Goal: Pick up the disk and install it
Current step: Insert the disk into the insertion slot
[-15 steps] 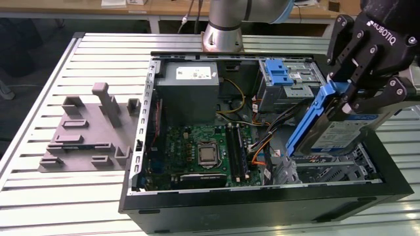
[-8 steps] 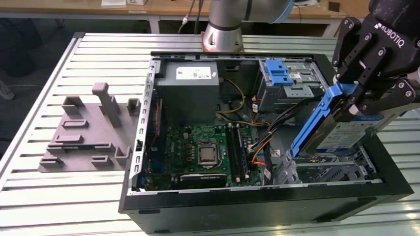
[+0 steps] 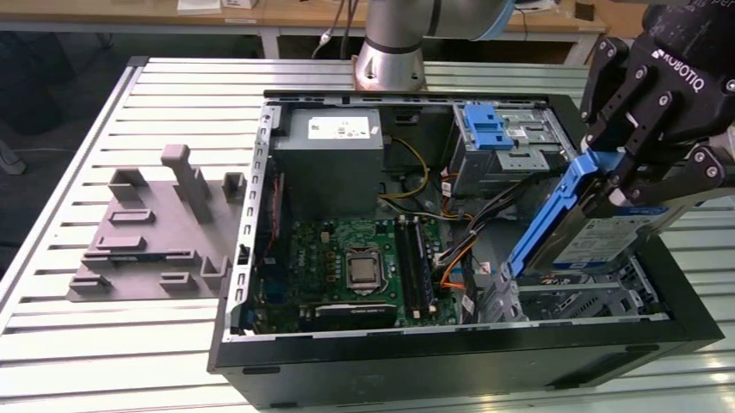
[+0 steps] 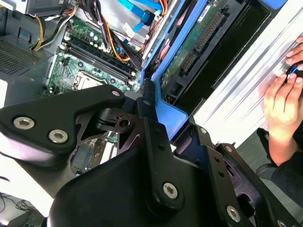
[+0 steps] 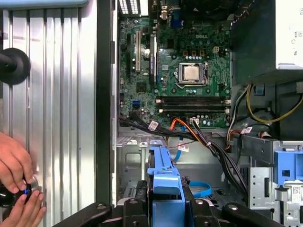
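The robot arm (image 3: pixel 397 43) rose from the far edge of the table (image 3: pixel 81 353) and reached over an open computer case (image 3: pixel 460 348). Its black tool (image 3: pixel 626 185) hung over the case's corner at the exterior view's right, angled downward. The tool's fingers were closed on the disk (image 3: pixel 591 232), clamping the blue frame near the disk's upper end.

The disk stood on edge and tilted, with its label facing the exterior camera. Its lower end dipped into the metal drive bay (image 3: pixel 580 301) in the case's near corner. Whether it touched the bay could not be told. In the second wrist view, the tool (image 4: pixel 154 111) pinched the blue frame, and the green underside of the disk (image 4: pixel 199 52) showed. In the first wrist view, the disk (image 5: pixel 164 179) ran edge-on away from the tool (image 5: pixel 165 215).

Inside the case lay a green circuit board (image 3: pixel 344 258), a grey metal box (image 3: pixel 333 159) with a white sticker, bundled cables (image 3: pixel 460 219) and a blue latch (image 3: pixel 488 125). A grey moulded block (image 3: pixel 150 232) sat on the table beside the case, well apart from the tool. A person's hands (image 5: pixel 16 184) rested on the table outside the case wall.
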Controlling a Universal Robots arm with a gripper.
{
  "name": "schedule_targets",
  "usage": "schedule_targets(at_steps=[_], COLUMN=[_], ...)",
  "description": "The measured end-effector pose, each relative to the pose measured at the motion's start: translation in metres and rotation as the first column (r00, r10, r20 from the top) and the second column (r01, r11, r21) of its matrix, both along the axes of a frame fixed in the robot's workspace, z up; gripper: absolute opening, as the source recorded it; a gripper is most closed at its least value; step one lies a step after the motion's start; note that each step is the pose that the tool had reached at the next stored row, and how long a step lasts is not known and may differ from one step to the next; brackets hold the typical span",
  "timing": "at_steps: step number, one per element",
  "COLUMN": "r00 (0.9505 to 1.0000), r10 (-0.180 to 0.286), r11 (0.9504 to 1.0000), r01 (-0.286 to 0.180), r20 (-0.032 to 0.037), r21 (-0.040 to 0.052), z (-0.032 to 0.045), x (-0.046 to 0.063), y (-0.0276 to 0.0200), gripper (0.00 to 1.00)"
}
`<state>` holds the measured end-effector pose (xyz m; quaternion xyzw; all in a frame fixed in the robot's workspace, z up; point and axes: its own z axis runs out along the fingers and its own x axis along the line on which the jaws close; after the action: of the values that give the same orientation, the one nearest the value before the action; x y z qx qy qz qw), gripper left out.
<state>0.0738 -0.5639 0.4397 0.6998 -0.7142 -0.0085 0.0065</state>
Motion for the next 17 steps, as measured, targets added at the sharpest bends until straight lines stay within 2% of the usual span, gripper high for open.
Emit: schedule_targets(at_steps=[8, 17], r00=[1.0, 1.0], r10=[0.0, 0.0], r11=[1.0, 1.0], r01=[0.0, 0.0], r20=[0.0, 0.0], r21=[-0.0002, -0.0003], z=[-0.0049, -0.0119], x=[0.0, 0.0], y=[-0.0038, -0.0042], gripper=[0.36, 0.36])
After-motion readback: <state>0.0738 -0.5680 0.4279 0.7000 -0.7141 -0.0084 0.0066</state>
